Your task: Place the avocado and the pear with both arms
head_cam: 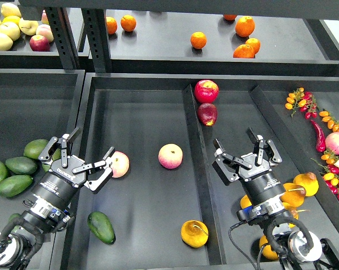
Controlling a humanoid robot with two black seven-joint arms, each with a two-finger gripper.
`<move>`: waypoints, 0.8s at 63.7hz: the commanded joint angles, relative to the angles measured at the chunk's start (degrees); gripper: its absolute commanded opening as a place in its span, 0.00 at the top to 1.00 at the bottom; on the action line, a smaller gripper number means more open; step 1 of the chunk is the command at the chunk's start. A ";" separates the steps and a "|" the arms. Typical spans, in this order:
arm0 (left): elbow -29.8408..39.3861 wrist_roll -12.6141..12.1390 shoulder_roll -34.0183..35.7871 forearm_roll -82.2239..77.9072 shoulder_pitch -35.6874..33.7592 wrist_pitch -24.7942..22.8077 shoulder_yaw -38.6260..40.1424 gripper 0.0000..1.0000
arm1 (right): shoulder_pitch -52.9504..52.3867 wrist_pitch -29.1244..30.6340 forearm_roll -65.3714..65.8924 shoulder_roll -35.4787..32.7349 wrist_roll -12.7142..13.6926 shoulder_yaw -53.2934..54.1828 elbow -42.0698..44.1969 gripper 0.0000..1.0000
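The dark green avocado (pixel 101 226) lies in the middle tray, front left, just below and right of my left gripper (pixel 86 156). That gripper is open and empty, hovering over the tray's left wall beside a pink-yellow peach (pixel 119 163). The golden pear (pixel 194 233) with its curved stem lies at the front right of the same tray. My right gripper (pixel 239 149) is open and empty, above the right tray, up and to the right of the pear.
Another peach (pixel 170 156) sits mid-tray. Two red apples (pixel 206 91) lie by the divider (pixel 195 169). Paler avocados (pixel 14 174) fill the left bin. More pears (pixel 306 183) lie by my right arm. Chillies and small tomatoes (pixel 327 140) at right; oranges (pixel 198 40) on the shelf.
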State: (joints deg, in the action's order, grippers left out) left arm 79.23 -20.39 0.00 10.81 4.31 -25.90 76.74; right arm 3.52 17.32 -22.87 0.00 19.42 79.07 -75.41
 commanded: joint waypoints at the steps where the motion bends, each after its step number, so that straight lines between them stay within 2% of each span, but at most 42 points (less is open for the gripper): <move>1: -0.22 0.00 0.00 0.00 0.00 -0.02 0.08 0.01 | 0.00 0.00 0.02 0.00 0.00 0.12 0.00 0.00; 51: -1.98 -0.70 0.00 0.09 0.18 0.50 -0.71 0.00 | 0.00 1.31 0.02 0.00 0.00 1.97 0.09 0.00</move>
State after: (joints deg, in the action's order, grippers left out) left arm 77.31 -21.07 0.00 10.90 4.53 -25.59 75.91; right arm 3.51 18.34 -22.86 0.00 19.37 80.94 -75.29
